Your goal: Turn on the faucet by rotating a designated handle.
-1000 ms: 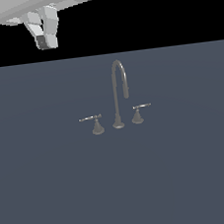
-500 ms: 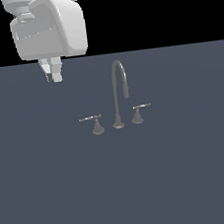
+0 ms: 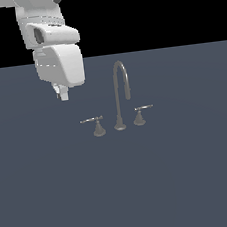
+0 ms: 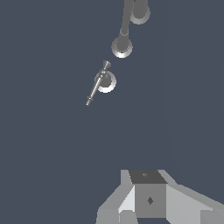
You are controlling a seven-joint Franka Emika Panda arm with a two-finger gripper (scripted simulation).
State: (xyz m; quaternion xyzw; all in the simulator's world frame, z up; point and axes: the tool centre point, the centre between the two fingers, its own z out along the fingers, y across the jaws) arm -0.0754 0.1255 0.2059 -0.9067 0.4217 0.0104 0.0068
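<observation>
The jaws hang well short of the handle (image 3: 92,120), nothing between them; their width cannot be told. The faucet (image 3: 121,92) stands beyond, untouched.

Exterior view: front-on, elevated, mid-distance. Wrist view: steeply downward, closer. Both share handle (image 3: 97,125) (image 4: 103,81) and faucet (image 3: 119,97) (image 4: 123,41).

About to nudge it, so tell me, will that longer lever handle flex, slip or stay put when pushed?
The handle looks like rigid metal, so probably no flex. Its thin, smooth lever may let the gripper slide off. Its cone base sits on the surface, so it should pivot, not tip.
</observation>
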